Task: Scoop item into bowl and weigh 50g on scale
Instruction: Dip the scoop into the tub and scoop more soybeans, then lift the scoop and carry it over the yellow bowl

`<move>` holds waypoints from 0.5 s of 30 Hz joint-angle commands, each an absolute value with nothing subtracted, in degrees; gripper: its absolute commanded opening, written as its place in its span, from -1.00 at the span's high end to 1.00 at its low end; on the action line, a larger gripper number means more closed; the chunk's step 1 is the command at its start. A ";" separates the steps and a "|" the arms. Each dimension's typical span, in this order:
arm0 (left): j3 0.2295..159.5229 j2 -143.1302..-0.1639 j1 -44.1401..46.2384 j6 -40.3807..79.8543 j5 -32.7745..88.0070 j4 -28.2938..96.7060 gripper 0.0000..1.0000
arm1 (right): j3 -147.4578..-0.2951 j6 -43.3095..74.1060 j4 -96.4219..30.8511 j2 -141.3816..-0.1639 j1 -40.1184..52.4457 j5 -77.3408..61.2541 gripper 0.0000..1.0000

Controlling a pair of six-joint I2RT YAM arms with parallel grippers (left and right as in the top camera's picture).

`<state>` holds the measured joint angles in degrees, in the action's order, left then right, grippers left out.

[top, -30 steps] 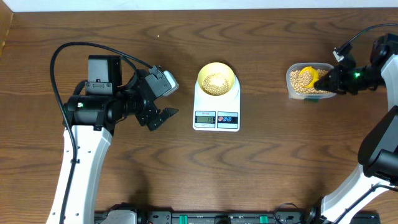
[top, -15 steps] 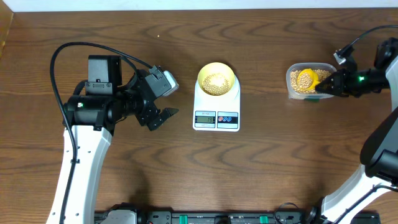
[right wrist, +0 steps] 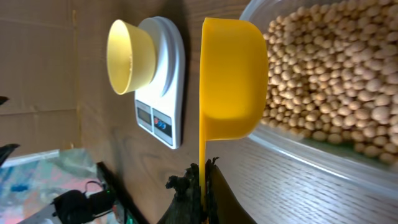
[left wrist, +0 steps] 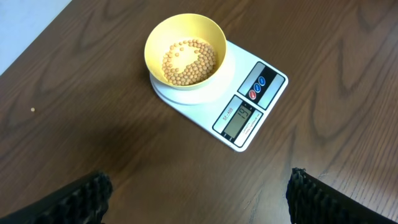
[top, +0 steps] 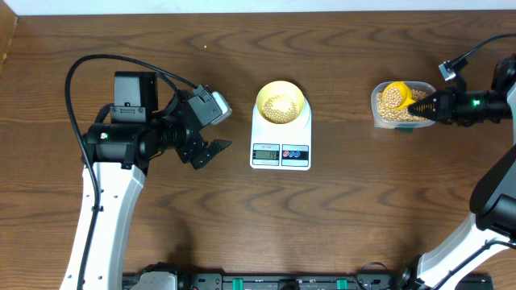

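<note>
The pale yellow bowl (top: 260,98) sits on the white scale (top: 280,138) at mid-table, with a thin layer of tan beans (top: 280,106) in it. My left wrist view has the same bowl (left wrist: 155,37), beans (left wrist: 188,61) and scale (left wrist: 267,99) ahead of my left gripper (left wrist: 199,199). That gripper (top: 211,153) hangs open left of the scale, with nothing between its fingers. My right gripper (top: 427,105) is shut on the handle of the yellow scoop (top: 395,95). The scoop holds beans and sits level over the clear tub (top: 376,113). In the right wrist view the scoop (right wrist: 233,74) is side-on above the tub's beans (right wrist: 323,81).
The clear tub (right wrist: 311,158) of beans stands about a hand's width right of the scale (right wrist: 168,81). The table's far edge runs along the top of the overhead view. A lone bean (left wrist: 32,110) lies on the wood left of the bowl.
My right arm has drawn back to the right and turned, and the scoop has come up level with beans in it. The left arm has not moved.
</note>
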<state>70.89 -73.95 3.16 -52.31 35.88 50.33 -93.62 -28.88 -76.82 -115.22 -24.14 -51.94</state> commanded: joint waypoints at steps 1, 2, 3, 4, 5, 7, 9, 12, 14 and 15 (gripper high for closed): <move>70.48 -74.39 2.92 -51.75 36.62 50.46 -0.84 | -93.80 -30.57 -77.93 -114.67 -24.34 -55.92 0.98; 70.48 -74.39 2.92 -51.75 36.62 50.46 -0.84 | -93.82 -30.57 -78.13 -114.67 -24.32 -56.27 0.98; 70.48 -74.39 2.92 -51.72 36.62 50.46 -0.84 | -93.82 -30.76 -78.28 -114.67 -24.27 -56.99 0.98; 70.48 -74.39 2.92 -51.72 36.62 50.46 -0.84 | -93.82 -31.27 -78.52 -114.67 -24.21 -58.08 0.98; 70.48 -74.39 2.92 -51.72 36.62 50.46 -0.84 | -93.82 -31.46 -78.65 -114.67 -24.05 -58.96 0.98; 70.48 -74.39 2.92 -51.75 36.62 50.46 -0.84 | -93.82 -31.40 -78.67 -114.67 -23.49 -59.75 0.97; 70.48 -74.39 2.92 -51.72 36.62 50.46 -0.84 | -93.82 -31.40 -78.61 -114.67 -22.59 -59.72 0.98; 70.48 -74.39 2.92 -51.72 36.62 50.46 -0.84 | -93.82 -31.38 -77.93 -114.67 -20.23 -59.75 0.98; 70.48 -74.39 2.92 -51.72 36.62 50.46 -0.84 | -93.82 -31.33 -77.36 -114.67 -18.48 -59.88 0.98; 70.48 -74.39 2.92 -51.72 36.62 50.46 -0.84 | -93.82 -31.33 -77.14 -114.67 -17.45 -60.18 0.98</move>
<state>70.89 -73.95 3.14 -52.29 35.88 50.35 -93.62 -30.24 -77.71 -115.22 -20.53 -57.10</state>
